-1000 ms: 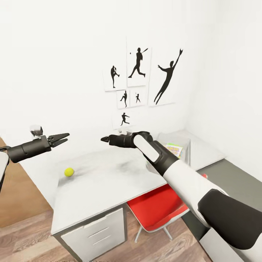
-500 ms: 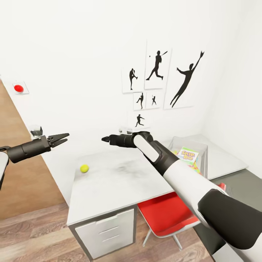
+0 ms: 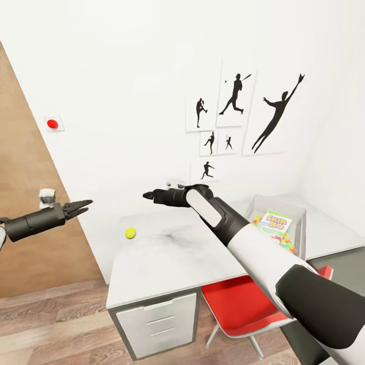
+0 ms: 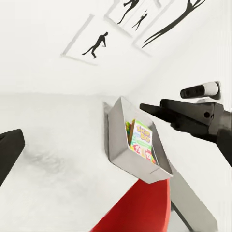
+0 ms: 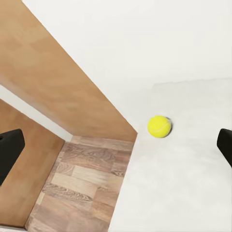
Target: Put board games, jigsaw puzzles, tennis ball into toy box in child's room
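The tennis ball (image 3: 131, 232) lies on the pale table (image 3: 167, 268) near its far left edge, also seen from the right wrist as the tennis ball (image 5: 159, 126). My right gripper (image 3: 147, 194) hovers open above the table, slightly right of and above the ball; its fingers (image 5: 9, 150) stand wide apart with nothing between them. My left gripper (image 3: 84, 205) is open in the air left of the table. The grey toy box (image 3: 302, 229) at the table's right end holds a yellow-green board game (image 3: 276, 221) lying over a jigsaw puzzle (image 3: 290, 244).
A red chair (image 3: 238, 309) is tucked under the table beside white drawers (image 3: 157, 319). A wooden door panel (image 3: 25, 167) stands at the left, with a red button (image 3: 51, 123) on the wall. Silhouette posters (image 3: 238, 101) hang above. A dark cabinet top (image 3: 344, 258) adjoins at right.
The whole picture has shifted right, so the camera has turned left, bringing the wooden panel and red button into view. The right arm holds the same pose, the left arm has moved slightly down, and the ball stays on the table.
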You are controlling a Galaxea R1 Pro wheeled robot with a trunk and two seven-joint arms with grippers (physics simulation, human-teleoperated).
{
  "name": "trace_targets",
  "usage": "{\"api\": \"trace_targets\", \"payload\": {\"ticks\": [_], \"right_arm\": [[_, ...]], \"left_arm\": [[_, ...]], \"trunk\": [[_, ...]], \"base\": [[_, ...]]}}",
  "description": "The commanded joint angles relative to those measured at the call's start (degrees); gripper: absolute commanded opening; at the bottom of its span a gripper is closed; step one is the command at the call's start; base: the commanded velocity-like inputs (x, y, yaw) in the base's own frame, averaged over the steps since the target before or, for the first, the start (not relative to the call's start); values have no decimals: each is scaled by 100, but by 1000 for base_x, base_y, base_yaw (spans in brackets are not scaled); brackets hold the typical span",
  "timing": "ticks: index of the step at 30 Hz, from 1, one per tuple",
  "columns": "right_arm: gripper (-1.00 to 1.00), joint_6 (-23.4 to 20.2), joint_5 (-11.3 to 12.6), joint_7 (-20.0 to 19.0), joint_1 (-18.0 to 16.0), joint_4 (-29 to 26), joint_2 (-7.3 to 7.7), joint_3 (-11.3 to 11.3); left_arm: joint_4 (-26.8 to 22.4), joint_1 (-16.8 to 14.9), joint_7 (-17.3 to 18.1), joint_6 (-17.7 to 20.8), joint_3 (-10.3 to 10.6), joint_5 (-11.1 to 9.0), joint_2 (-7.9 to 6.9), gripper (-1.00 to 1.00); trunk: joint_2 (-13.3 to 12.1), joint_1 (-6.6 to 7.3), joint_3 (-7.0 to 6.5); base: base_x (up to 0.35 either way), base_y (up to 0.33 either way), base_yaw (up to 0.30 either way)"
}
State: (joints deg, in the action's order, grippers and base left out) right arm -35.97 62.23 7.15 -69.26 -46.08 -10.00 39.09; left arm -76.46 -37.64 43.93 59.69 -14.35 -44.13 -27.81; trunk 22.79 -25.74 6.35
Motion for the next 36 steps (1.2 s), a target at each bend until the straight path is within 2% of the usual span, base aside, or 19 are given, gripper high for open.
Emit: {"api": "trace_targets", "payload": {"ticks": [1,3,5,7,8,9,10,12,14,16,17,20,24,27,28,31,36], "right_arm": [[100,-7,58,63,0,-11,0,8],[100,-11,56,92,13,-26,0,11],[100,-15,44,211,26,-37,0,27],[100,-18,47,375,31,-10,0,23],[100,-14,48,422,33,-4,0,22],[100,0,49,463,39,4,0,22],[100,110,53,548,81,39,0,24],[100,259,57,598,134,68,0,31],[100,340,59,626,172,83,0,41],[100,381,65,647,191,91,0,72],[100,397,65,663,200,94,0,142],[100,436,59,805,214,98,0,536],[100,486,53,1008,388,85,0,797],[100,502,13,1061,711,23,0,864],[100,490,-264,1083,954,-185,0,890],[100,495,-518,1085,1016,-285,0,887],[100,515,-663,1083,1048,-325,0,882]], "left_arm": [[6,80,20,22,-47,15,-39,100],[37,275,-1,18,-193,79,-181,100],[173,488,-13,14,-409,297,-395,100],[285,576,-14,12,-524,450,-484,100],[408,647,-15,10,-639,614,-549,100],[470,674,-17,10,-693,700,-572,100],[657,739,-19,7,-827,964,-614,100],[818,778,-9,3,-910,1214,-636,100],[941,799,1,-1,-958,1401,-648,100],[1049,812,7,-60,-982,1502,-652,100],[1113,818,21,-159,-993,1541,-656,100],[1216,851,56,-458,-1042,1591,-662,100],[1255,873,68,-567,-1078,1612,-633,100],[1262,940,71,-589,-1084,1601,-608,100],[1263,1031,86,-598,-1086,1559,-598,100],[1265,1060,169,-600,-1087,1558,-594,100],[1267,1071,331,-614,-1162,1588,-621,100]], "trunk": [[13,-4,12],[13,-4,11],[13,-4,11],[13,-4,11],[13,-4,11],[13,-4,11],[13,-4,11],[13,-4,11],[13,-4,11],[13,-4,11],[13,-4,11],[13,-4,11],[13,-4,11],[13,-4,11],[13,-4,11],[13,-4,11],[13,-4,11]], "base": [[0,0,22],[0,0,14],[0,0,6],[0,0,3],[0,0,2],[0,0,2],[0,0,0],[0,0,0],[0,0,0],[0,0,0],[0,0,0],[-86,54,0],[-157,123,0],[-50,37,0],[-9,7,0],[-5,4,0],[-1,18,0]]}}
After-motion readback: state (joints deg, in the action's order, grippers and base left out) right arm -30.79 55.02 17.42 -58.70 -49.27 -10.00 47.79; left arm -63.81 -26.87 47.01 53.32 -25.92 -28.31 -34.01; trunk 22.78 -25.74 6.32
